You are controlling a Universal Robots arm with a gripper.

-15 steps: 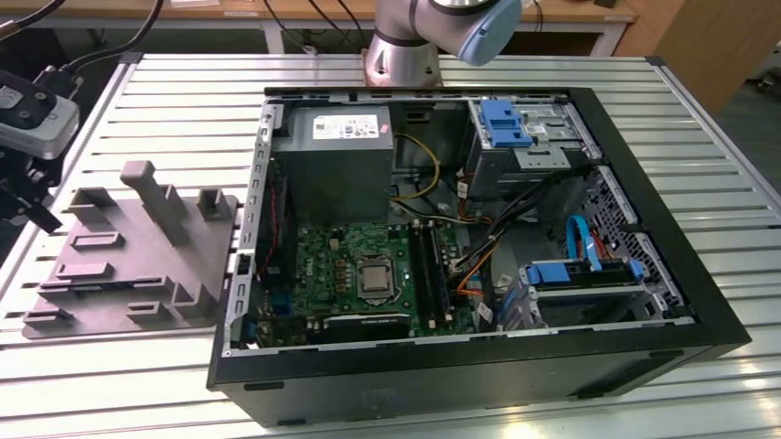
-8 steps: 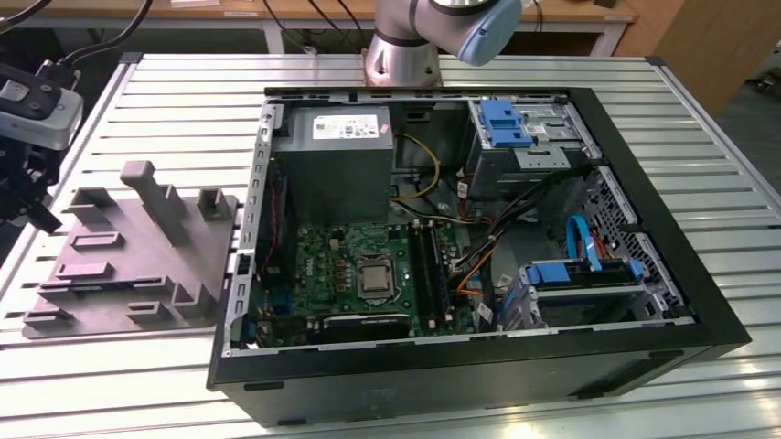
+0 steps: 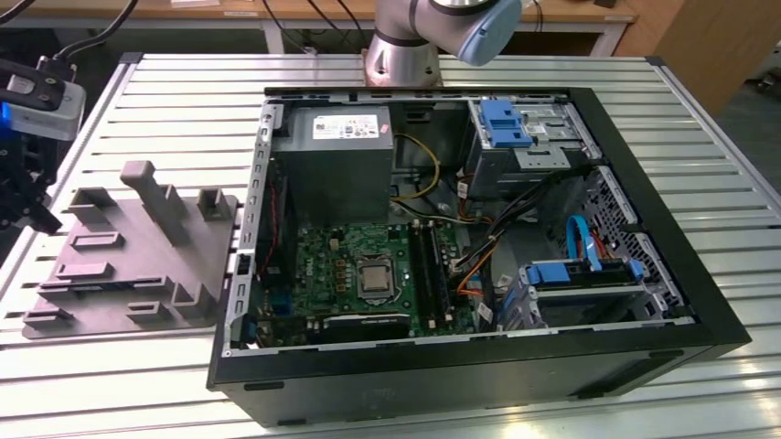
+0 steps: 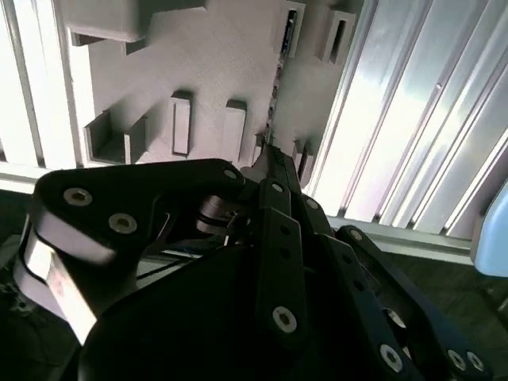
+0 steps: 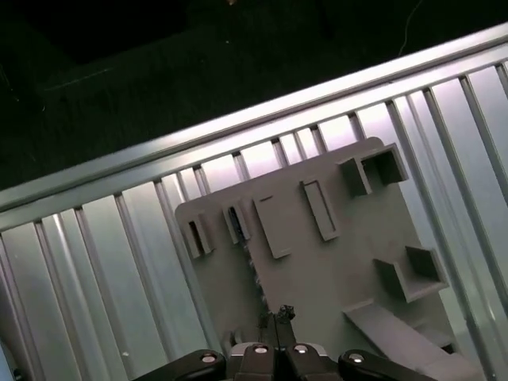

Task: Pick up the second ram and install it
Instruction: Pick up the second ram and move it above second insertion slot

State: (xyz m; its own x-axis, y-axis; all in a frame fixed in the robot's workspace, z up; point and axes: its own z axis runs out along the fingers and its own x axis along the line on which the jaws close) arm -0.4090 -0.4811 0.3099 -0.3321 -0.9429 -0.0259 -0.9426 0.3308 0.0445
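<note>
Tally of the scene: one arm, one tool, one grey tray with upright posts, and one open computer case. All of them stand on the slatted metal counter. Inside the case are one grey power-supply box at the far side, one square silver processor socket on the green board, and two blue drive brackets.

The tray lies on the exterior view's left, just beside the case, and the tool hangs over the tray's left edge. In both wrist views one thin dark notched strip stands on edge in the tray. It appears to be the second ram, and it runs from a small slotted post toward the tool. The tool's fingertips are drawn fully together and line up with the strip's nearer end. They do not grip the strip but hang above it.
</note>
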